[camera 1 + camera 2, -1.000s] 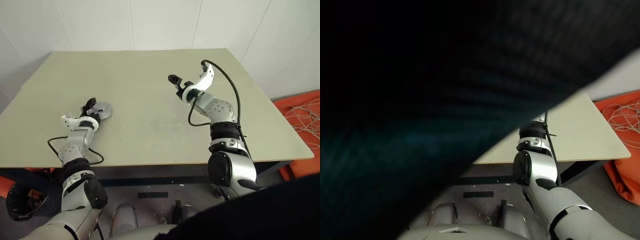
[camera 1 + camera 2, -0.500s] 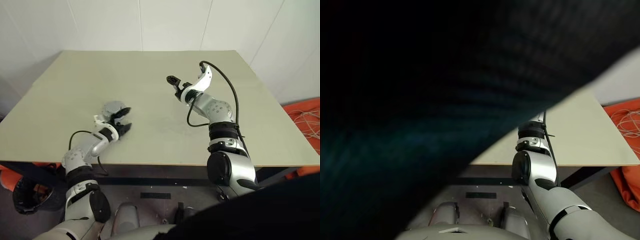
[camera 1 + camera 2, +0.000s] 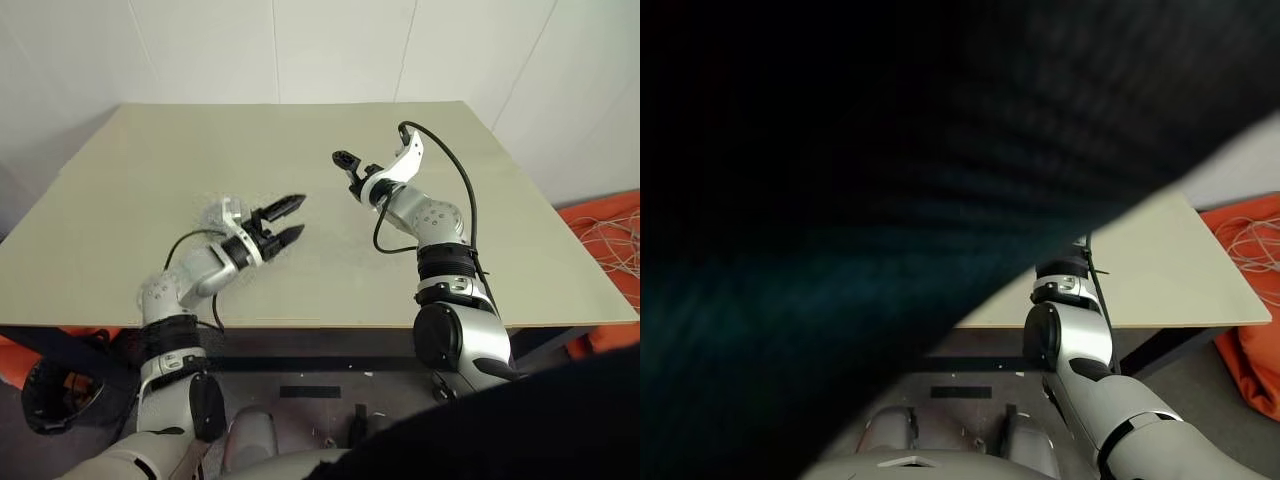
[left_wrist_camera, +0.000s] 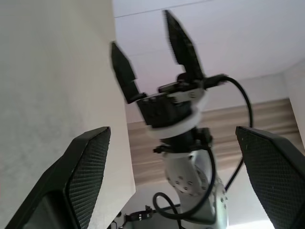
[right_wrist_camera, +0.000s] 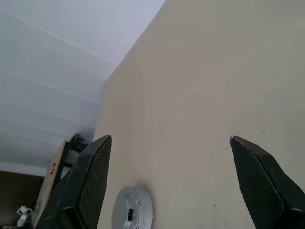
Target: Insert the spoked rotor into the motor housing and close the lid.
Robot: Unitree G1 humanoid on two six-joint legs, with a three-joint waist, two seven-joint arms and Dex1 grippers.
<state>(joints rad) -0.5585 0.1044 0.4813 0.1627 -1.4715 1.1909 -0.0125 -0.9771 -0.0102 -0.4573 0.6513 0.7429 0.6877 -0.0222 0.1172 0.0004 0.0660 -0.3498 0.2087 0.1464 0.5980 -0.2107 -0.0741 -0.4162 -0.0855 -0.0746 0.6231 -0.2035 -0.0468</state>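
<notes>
A round grey disc with a dark centre, the lid (image 5: 132,214), lies flat on the table (image 3: 300,130). In the left eye view the lid (image 3: 213,213) sits at the front left, just behind my left wrist. The motor housing shows under it, and the spoked rotor is hidden. My left gripper (image 3: 293,220) hovers above the table to the right of the lid, open and empty, pointing toward my right gripper. My right gripper (image 3: 352,170) hangs over the middle of the table, open with nothing in it; the left wrist view shows its spread fingers (image 4: 178,43).
The beige table stands against white walls. An orange cloth with white cables (image 3: 610,225) lies on the floor beyond the table's right edge. A dark blurred shape (image 3: 890,200) covers most of the right eye view.
My left gripper has left the lid, risen and swung right toward the table's middle, turning to point at the right gripper. The right arm has not moved. The camera shifted a little.
</notes>
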